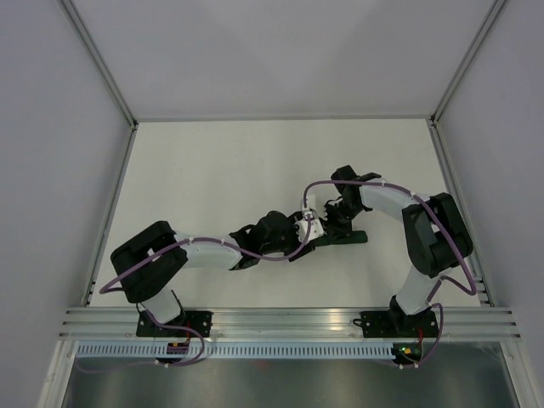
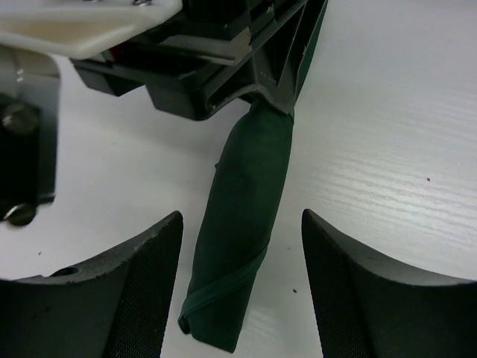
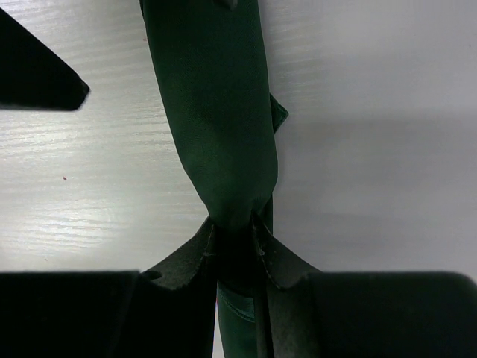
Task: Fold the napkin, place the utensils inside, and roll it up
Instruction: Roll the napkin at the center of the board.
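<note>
The napkin is a dark green cloth rolled into a narrow tube lying on the white table. In the top view it shows as a short dark bar between the two arms. My left gripper is open and straddles the roll's near end, with a gap between each finger and the cloth. My right gripper is shut on the napkin farther along, pinching the roll narrow. That grip also shows in the left wrist view, right gripper. The utensils are hidden.
Pale enclosure walls stand round the table on the left, back and right. An aluminium rail runs along the near edge, where both arm bases are bolted. The two arms meet close together near the middle of the table.
</note>
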You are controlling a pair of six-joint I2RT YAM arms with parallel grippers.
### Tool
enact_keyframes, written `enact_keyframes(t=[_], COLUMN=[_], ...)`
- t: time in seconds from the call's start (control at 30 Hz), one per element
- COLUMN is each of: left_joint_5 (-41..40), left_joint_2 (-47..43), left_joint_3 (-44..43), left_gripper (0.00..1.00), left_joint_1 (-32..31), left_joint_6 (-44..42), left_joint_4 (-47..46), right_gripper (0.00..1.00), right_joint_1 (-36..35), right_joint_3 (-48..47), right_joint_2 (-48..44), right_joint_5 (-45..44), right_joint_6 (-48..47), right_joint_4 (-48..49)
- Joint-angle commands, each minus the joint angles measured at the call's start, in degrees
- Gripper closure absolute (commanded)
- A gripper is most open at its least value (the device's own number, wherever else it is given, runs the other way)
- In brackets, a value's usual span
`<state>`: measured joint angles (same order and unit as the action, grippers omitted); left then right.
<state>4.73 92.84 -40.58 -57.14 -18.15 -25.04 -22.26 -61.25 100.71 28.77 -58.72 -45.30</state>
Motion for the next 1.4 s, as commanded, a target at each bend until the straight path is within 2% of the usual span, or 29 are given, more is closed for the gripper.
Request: enact_keyframes(t=[0.0, 0.37, 0.47, 0.57, 0.63, 0.77, 1.1, 1.37], left_joint_5=[3.6, 3.3, 3.1, 1.1, -1.0, -1.9, 1.4, 1.8], left_joint_2=[3.9, 11.8, 12.4, 11.9, 10.7, 8.2, 8.9, 9.6], left_joint_3=[-4.1, -7.8, -7.7, -6.4, -4.6, -1.5, -1.9, -2.3], left_gripper=[0.3, 0.3, 0.31, 0.31, 0.3, 0.26, 0.26, 0.26], left_joint_1=[-0.3, -0.2, -0.2, -0.2, -0.2, -0.2, -0.2, 0.7], left_joint_6=[-2.1, 0.3, 0.7, 0.6, 0.6, -0.6, -1.4, 0.5], left_joint_4=[-2.5, -5.8, -5.6, -7.5, -12.5, -15.6, -11.9, -9.9], right_gripper=[0.81, 0.8, 0.74, 0.73, 0.72, 0.72, 0.53, 0.46], right_joint_1=[0.0, 0.1, 0.3, 0.3, 0.4, 0.5, 0.9, 1.8], right_joint_3=[-0.4, -1.7, -2.1, -2.3, -2.4, -2.6, -5.1, -5.9], right_joint_2=[2.5, 4.7, 4.7, 4.7, 4.9, 5.2, 6.0, 4.7], right_joint_5=[-0.2, -0.4, -0.5, -0.6, -0.7, -1.1, -0.2, -0.9], right_joint_6=[-0.5, 0.4, 1.0, 1.2, 1.3, 1.6, 3.9, 8.4], right_joint_4=[0.0, -0.1, -0.1, -0.1, -0.1, -0.1, -0.8, 0.7])
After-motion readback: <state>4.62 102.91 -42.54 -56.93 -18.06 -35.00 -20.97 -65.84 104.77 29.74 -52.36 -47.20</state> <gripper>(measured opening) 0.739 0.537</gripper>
